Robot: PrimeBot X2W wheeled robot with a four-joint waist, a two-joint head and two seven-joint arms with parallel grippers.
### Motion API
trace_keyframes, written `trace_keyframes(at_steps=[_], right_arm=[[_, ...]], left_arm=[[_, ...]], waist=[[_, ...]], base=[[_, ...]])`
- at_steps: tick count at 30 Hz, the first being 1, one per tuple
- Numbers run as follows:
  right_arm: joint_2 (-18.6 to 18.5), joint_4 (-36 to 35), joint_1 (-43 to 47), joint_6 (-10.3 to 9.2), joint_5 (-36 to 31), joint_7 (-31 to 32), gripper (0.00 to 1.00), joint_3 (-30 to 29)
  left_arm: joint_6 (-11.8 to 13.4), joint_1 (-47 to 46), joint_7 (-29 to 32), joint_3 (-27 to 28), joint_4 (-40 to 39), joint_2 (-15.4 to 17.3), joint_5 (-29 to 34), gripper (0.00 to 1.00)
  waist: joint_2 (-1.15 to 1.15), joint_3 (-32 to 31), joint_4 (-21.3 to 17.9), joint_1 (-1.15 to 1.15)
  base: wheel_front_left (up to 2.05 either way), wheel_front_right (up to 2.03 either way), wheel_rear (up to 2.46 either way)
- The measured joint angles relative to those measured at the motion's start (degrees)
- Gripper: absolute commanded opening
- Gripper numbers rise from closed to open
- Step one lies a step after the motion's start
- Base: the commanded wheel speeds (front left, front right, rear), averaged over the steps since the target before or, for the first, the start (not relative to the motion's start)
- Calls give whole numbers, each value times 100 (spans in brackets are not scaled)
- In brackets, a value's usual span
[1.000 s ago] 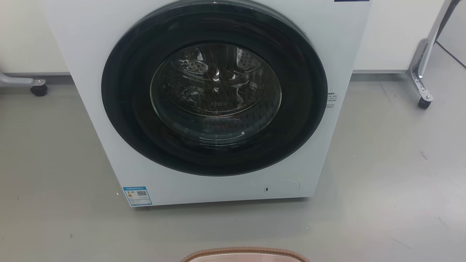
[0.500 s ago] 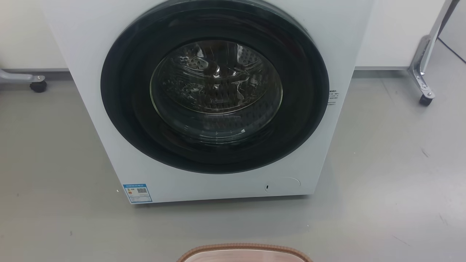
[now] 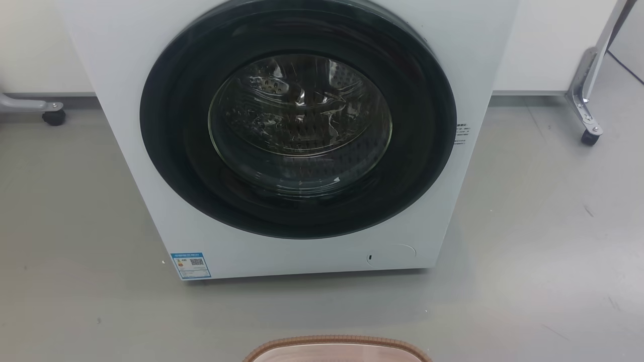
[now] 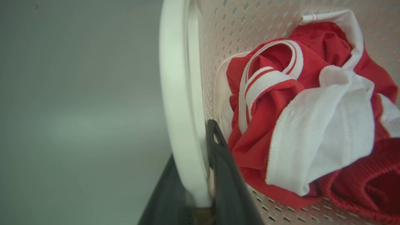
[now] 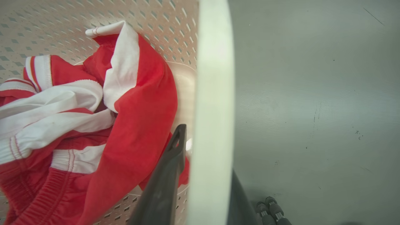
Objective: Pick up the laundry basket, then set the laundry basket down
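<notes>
Treat this as a two-handed carry. Find the left gripper [image 4: 193,147] clamped across the left handle [image 4: 178,93] of the laundry basket [image 3: 336,347], one dark finger inside the perforated wall and the other outside. Find the right gripper [image 5: 209,156] pinched the same way on the right handle [image 5: 215,78]. Look for the basket's brown rim at the bottom edge of the head view, low and centred, in front of the washing machine [image 3: 302,141] and apart from it, with bare floor [image 3: 528,251] between. Cannot tell from these views whether the base touches the floor; judge the load as probably held, with the setting down ahead. Move both arms together at one pace and one height, so as not to tilt the basket or twist the thin handles between the fingers. Grip firmly without squeezing harder, and expect the plastic to flex. Mind the red and white garments [image 4: 300,118] heaped inside, close against the inner fingers, and avoid snagging cloth on release. Lower straight down onto the floor, short of the machine, and open both grippers only with the base flat and the weight off the handles.
</notes>
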Motion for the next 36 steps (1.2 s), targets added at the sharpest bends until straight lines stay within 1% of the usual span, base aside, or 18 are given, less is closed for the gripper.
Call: trace_keyframes(at_steps=[10, 17, 24, 32, 36], right_arm=[[-9, -25, 2, -7, 71, -31, 0, 103], [-13, -33, -49, -33, 146, -101, 0, 101], [-41, -59, -464, -83, 152, -196, 0, 79], [-63, -75, -1143, -135, 151, -338, 0, 35], [-78, -77, -1489, -182, 151, -415, 0, -14]], left_arm=[[5, 23, -41, -56, -5, 11, -29, 0], [66, 19, -110, -85, -59, 20, -47, 0], [153, -281, -230, -77, -183, 53, -76, 0], [212, -860, -399, 32, -252, 92, -75, 0], [303, -1163, -464, 92, -319, 101, -76, 0]], waist=[[0, 25, 6, 0], [0, 212, -11, 0], [0, 531, -22, 0], [0, 1120, -19, 1], [1, 1443, -17, 1]], base=[[0, 0, 0], [0, 0, 0], [0, 0, 0], [0, 0, 0], [0, 0, 0]])
